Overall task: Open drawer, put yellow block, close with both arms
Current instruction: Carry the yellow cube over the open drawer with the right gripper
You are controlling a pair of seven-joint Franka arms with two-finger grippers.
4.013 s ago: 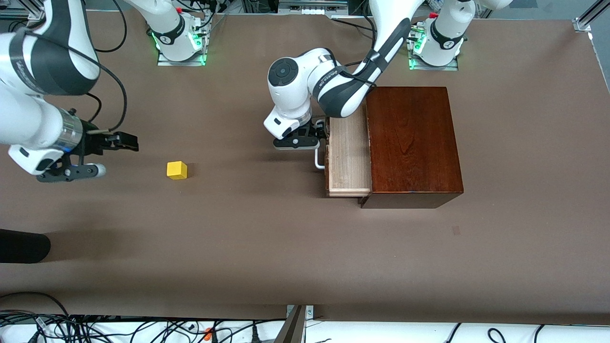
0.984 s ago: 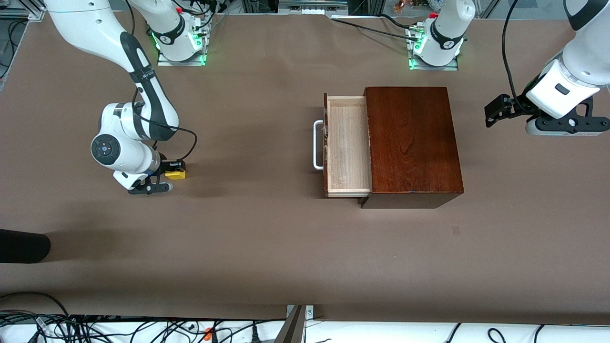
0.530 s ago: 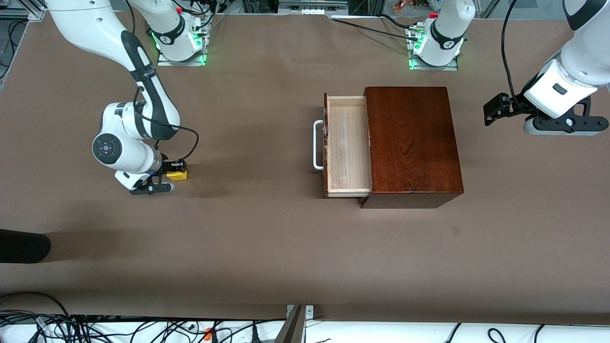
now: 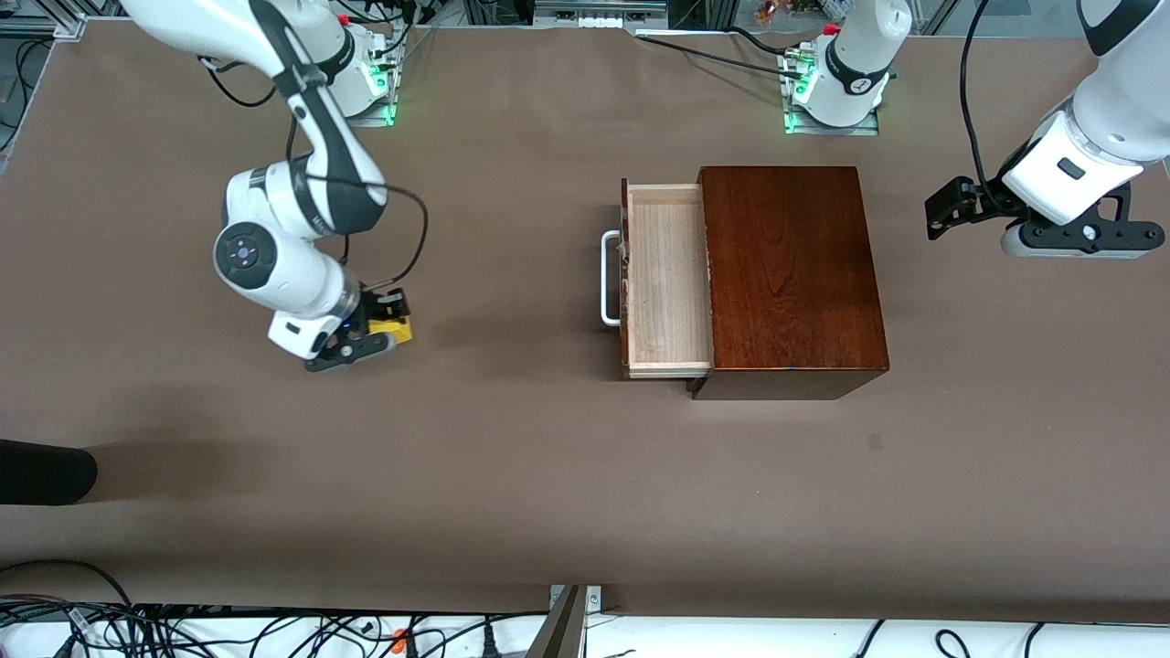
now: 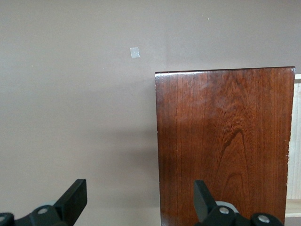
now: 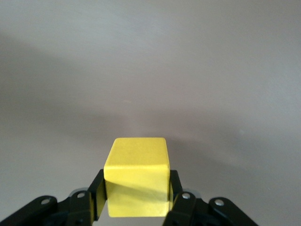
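The yellow block [image 4: 395, 327] is clamped between the fingers of my right gripper [image 4: 382, 326], which holds it a little above the table, toward the right arm's end. In the right wrist view the yellow block [image 6: 136, 181] fills the gap in the right gripper [image 6: 136, 200]. The drawer [image 4: 667, 274] stands pulled out of the reddish-brown box [image 4: 791, 274], its pale tray empty and its white handle [image 4: 610, 279] facing the block. My left gripper [image 4: 943, 212] waits open and empty in the air past the box's back end; its own view shows the left gripper [image 5: 138, 200] beside the box [image 5: 223, 146].
A black object [image 4: 46, 471] lies at the table's edge at the right arm's end. Cables run along the near edge [image 4: 274, 631]. A small pale patch [image 4: 876, 442] marks the table nearer the camera than the box.
My right gripper closed on the yellow block, lifted it off the table and carried it toward the drawer. My left gripper left the drawer handle earlier and now barely moves.
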